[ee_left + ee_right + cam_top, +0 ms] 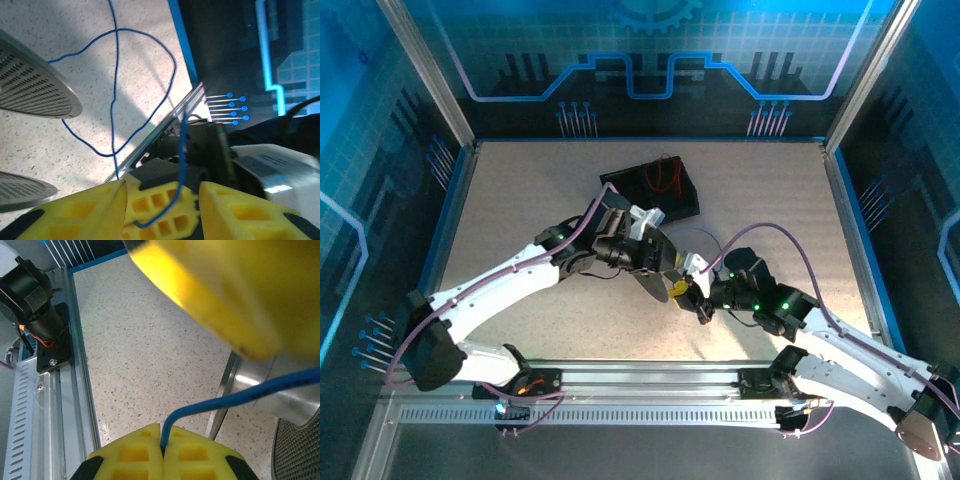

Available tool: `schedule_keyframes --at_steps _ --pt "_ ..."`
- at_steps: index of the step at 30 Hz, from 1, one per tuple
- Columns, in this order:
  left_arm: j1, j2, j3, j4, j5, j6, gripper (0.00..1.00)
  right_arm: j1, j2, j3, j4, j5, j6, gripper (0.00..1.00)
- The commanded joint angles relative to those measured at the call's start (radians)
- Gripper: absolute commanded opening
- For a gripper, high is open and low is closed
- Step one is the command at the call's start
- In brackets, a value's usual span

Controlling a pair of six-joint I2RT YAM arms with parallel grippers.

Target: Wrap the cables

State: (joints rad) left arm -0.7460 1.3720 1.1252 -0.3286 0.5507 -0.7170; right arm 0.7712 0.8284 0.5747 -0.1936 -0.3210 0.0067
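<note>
Right claw (161, 440) tight on blue cable (240, 395)

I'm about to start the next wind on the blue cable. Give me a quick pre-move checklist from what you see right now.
1. Grip of the right claw on the blue cable: ok, shut on it.
2. Grip of the left claw on that cable: not ok; its jaws stand apart and the cable runs between them.
3. Gap between the claws: cannot tell; the right claw sits just beyond the left claw's fingers, and contact is unclear.
4. Slack free of tangles: cannot tell; loose loops cross on the table.
5. Position of the red cable: ok, lying on the black pad at the far side.
</note>
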Motion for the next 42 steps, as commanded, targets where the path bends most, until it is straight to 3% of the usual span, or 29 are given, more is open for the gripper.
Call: schedule_keyframes --at_steps 1,4,9,14,16,20,25,28,30,36,42 --pt "0.002 0.010 0.020 0.002 0.068 0.026 0.48 0.008 -0.015 0.024 0.019 -0.036 -0.005 0.00" --pt "-0.004 0.012 -0.002 0.041 0.082 0.011 0.52 0.007 -0.012 0.028 0.019 -0.041 -0.002 0.00" --pt "-0.037 0.040 -0.012 0.067 0.085 0.008 0.50 0.005 0.003 0.037 0.019 -0.055 0.002 0.00" --pt "-0.039 0.041 -0.015 0.092 0.032 -0.009 0.11 0.005 -0.003 0.038 0.017 -0.041 0.008 0.00" --pt "-0.039 0.008 -0.018 0.113 -0.036 -0.025 0.00 0.006 -0.016 0.034 0.013 -0.008 0.015 0.00" --pt "-0.043 -0.092 -0.095 0.255 -0.228 -0.091 0.00 0.004 -0.042 0.024 0.022 0.081 0.062 0.00" --pt "-0.100 -0.229 -0.343 0.731 -0.565 -0.173 0.00 0.003 -0.046 -0.016 0.108 0.197 0.195 0.00" --pt "-0.109 -0.216 -0.360 0.821 -0.603 -0.170 0.00 0.004 -0.046 -0.039 0.152 0.186 0.209 0.00" --pt "-0.108 -0.184 -0.331 0.816 -0.556 -0.168 0.00 0.004 -0.047 -0.044 0.149 0.171 0.191 0.15" --pt "-0.109 -0.153 -0.315 0.818 -0.473 -0.217 0.00 0.003 -0.052 -0.043 0.103 0.159 0.071 0.44" --pt "-0.109 -0.226 -0.331 0.743 -0.498 -0.211 0.00 -0.034 -0.052 -0.057 0.099 0.174 0.023 0.47"
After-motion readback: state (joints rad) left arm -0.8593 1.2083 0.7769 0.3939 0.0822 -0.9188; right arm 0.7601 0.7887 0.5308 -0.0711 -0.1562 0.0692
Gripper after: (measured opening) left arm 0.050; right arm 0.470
